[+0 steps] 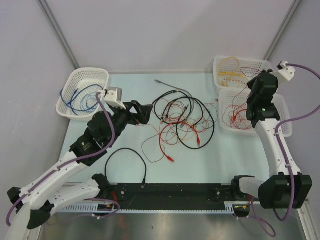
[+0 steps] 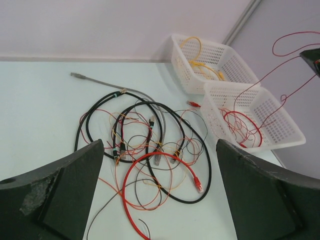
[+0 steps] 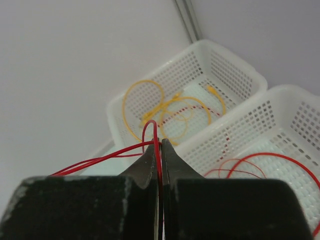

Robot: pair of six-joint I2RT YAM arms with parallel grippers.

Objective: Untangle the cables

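Right gripper is seen pinched shut on a thin red wire, raised above the white baskets. Left gripper is spread wide, nothing held, just beside the tangled cables lying mid-way across the table.

The desk has a pale blue-green top. Near its centre lies a tangle of cables: black, red and orange strands looped over one another. A grey cable runs out of the tangle toward the far edge. A single black cable forms an arch at the front left, apart from the tangle. The left basket stands at the far left corner. At the far right, the far basket and near basket stand just beside each other. A black rail runs along the near edge.
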